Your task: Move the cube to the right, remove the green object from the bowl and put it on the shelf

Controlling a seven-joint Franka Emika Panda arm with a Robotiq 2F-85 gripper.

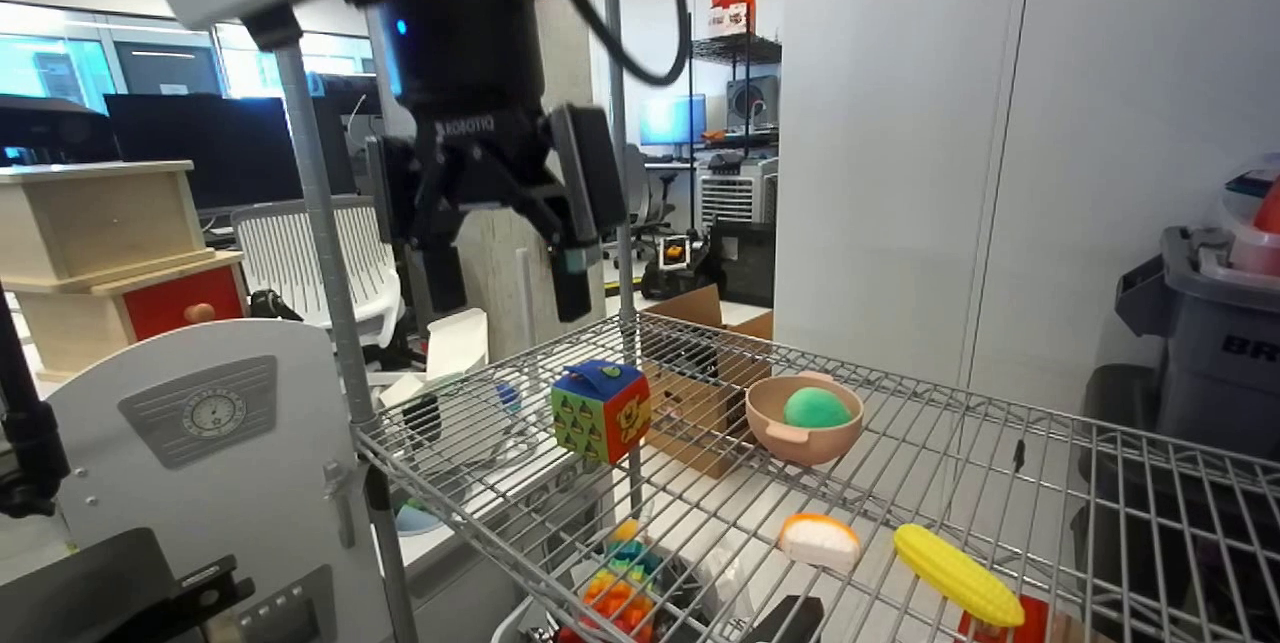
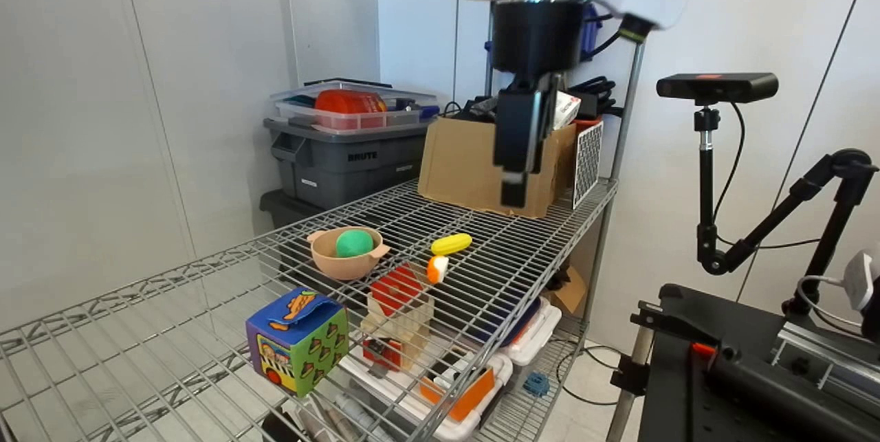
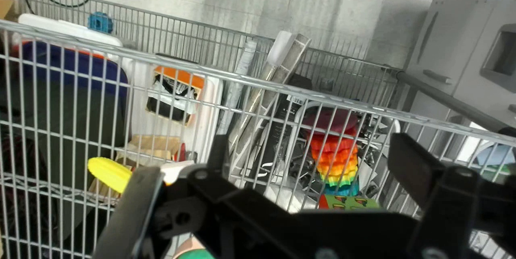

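Observation:
The cube (image 1: 600, 413) sits on the wire shelf (image 1: 480, 529) in both exterior views, with blue, green, red, yellow and purple faces (image 2: 297, 339). The bowl (image 1: 830, 445), tan with two small handles, stands on the shelf apart from the cube. It also shows in an exterior view (image 2: 340, 268). The green ball (image 1: 817, 408) rests inside the bowl (image 2: 355, 243). My gripper (image 1: 510, 283) is open and empty, in the air above the shelf. In the wrist view its fingers (image 3: 308, 144) are wide apart; only a strip of the cube (image 3: 348, 202) and an edge of the ball (image 3: 196, 254) show.
A yellow corn toy (image 1: 958, 575) and an orange-white piece (image 1: 820, 543) lie on the shelf. A cardboard box (image 2: 481, 160) stands at one shelf end. Metal posts (image 1: 325, 213) rise at the shelf corners. A rainbow toy (image 3: 332, 146) and bins are below the wires.

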